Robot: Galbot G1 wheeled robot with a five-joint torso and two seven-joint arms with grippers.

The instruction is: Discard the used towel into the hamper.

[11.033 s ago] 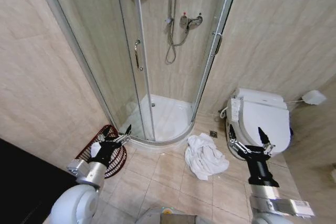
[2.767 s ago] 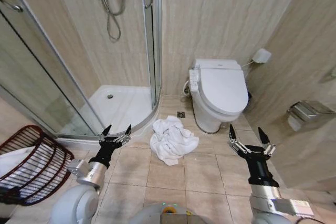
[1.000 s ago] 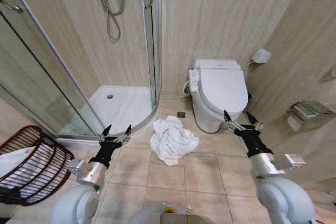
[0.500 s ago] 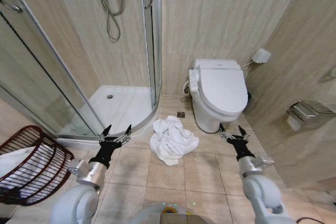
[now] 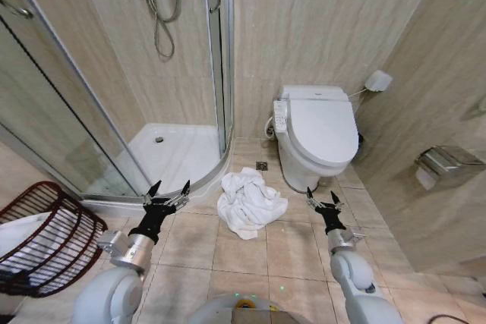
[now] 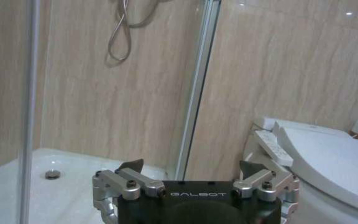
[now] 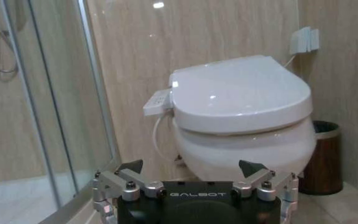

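towel is crumpled on the floor tiles by the toilet. my right hand sits beside it, fingers spread; left hand spread too, near the shower. hamper far left.

You see a soft, rumpled white cloth towel on smooth beige floor tiles with a faint sheen. The toilet looks like glossy white plastic and ceramic. The hamper, far left, is dark red-brown openwork wire. The shower door is clear glass in shiny metal framing. Both grippers, left and right, show matt black bodies with bare metal fittings.
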